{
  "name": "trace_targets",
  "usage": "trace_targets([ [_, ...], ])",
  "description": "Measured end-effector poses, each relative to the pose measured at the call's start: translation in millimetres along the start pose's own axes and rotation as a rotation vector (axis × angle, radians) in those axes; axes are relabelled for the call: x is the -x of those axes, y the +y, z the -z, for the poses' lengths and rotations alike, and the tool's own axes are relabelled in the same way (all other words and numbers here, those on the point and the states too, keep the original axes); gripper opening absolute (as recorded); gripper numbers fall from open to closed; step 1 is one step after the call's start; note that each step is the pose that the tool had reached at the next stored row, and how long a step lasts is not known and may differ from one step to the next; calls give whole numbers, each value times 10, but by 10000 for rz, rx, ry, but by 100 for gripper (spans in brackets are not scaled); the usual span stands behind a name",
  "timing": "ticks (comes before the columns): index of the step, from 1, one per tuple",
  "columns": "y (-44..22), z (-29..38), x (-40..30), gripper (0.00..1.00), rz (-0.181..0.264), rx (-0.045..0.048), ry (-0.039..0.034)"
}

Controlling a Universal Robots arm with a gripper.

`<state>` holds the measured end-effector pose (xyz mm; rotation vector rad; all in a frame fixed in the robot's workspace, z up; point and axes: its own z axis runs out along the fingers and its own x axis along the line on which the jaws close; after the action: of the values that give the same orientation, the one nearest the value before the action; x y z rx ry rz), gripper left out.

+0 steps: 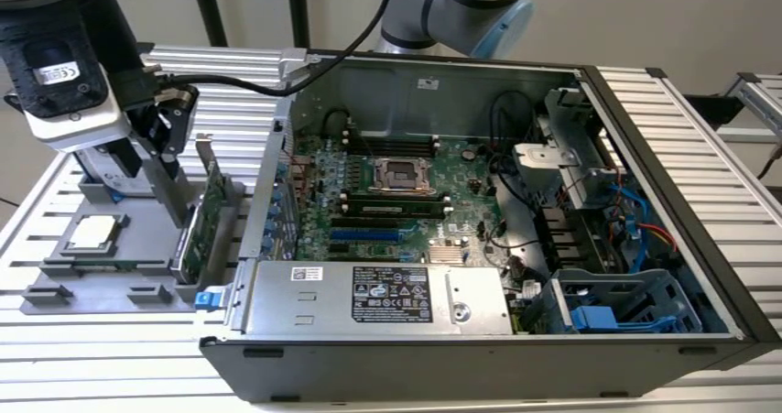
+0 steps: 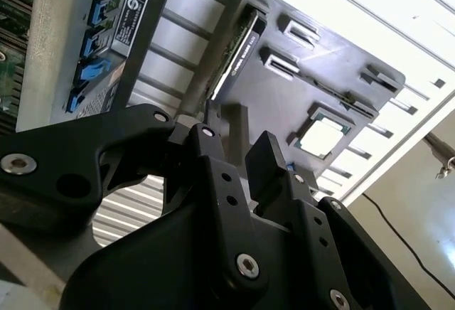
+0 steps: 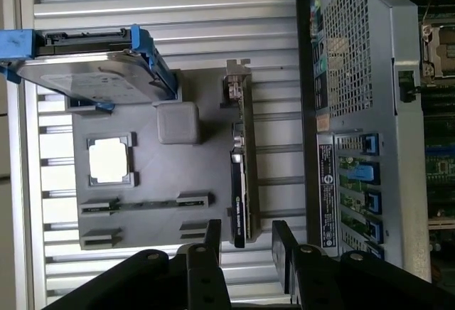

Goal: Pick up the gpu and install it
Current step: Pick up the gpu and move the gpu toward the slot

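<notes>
You haven't picked anything up yet. The gpu stands on edge in its slot of the grey fixture tray, at nine o'clock of the open computer case in the exterior view. Your gripper is spread wide and empty, with its gap lined up over the card. Pickup and installation both remain.

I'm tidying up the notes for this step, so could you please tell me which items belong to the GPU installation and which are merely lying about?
Belonging to the job: the gpu, standing on edge in the grey tray; the open gripper near it; the open computer case.
Just lying about: the hard drive in its blue frame; the processor chip on the tray.
</notes>
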<state>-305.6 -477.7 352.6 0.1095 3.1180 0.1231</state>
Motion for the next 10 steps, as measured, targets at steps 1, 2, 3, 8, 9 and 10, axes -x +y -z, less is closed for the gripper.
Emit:
trace_targets([
  [1,0,0,0,100,0,0,0],
  [2,0,-1,0,100,0,1,-1],
  [3,0,-2,0,100,0,1,-1],
  [8,-2,-24,0,100,0,2,-2],
  [9,-2,-30,0,100,0,2,-2],
  [10,-3,-35,0,100,0,1,-1],
])
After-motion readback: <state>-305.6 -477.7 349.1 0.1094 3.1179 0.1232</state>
